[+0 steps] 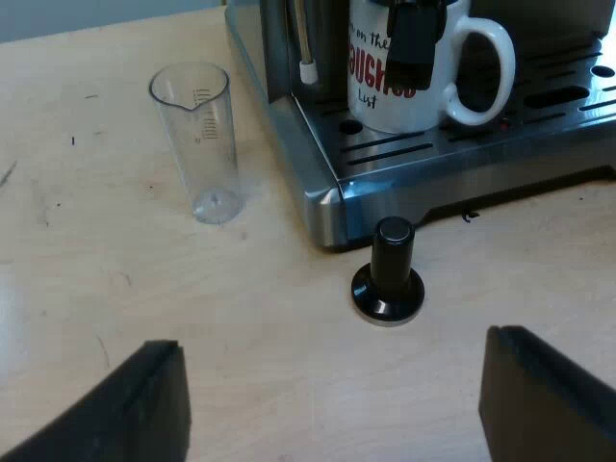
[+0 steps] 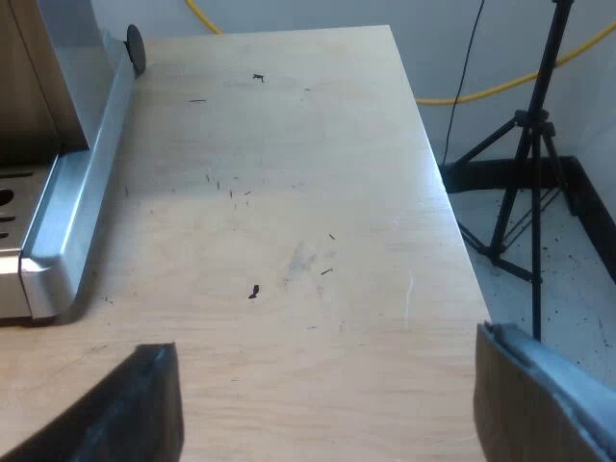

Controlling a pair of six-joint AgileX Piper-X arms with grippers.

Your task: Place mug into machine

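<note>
The mug (image 1: 409, 91) is white. On its side I can read "on the" in black, then big red capitals of which only "UGH" shows, then "List" in black script. A black part (image 1: 414, 43) hangs in front of the mug and covers the rest of the writing; I cannot tell what it is. The mug stands upright on the slotted metal tray (image 1: 539, 120) at the front of the coffee machine (image 1: 322, 197). Just beside it is a thin metal pipe with a white tip (image 1: 307, 70).

The measuring glass (image 1: 197, 140) has a scale of fine lines, too small to read.

The left jaws hang low over the desk (image 1: 87, 279), released and wide apart, with nothing between the black fingers (image 1: 111, 409). They are well short of the mug. The right jaws are also released and empty, fingers (image 2: 544, 399) spread over bare wood near the machine's metal side.

There is one mug, one measuring glass and one tamper (image 1: 388, 277) with a black knob. The tamper stands upright on the desk just off the machine's corner. One black tripod (image 2: 529, 164) stands on the floor past the desk's edge.
</note>
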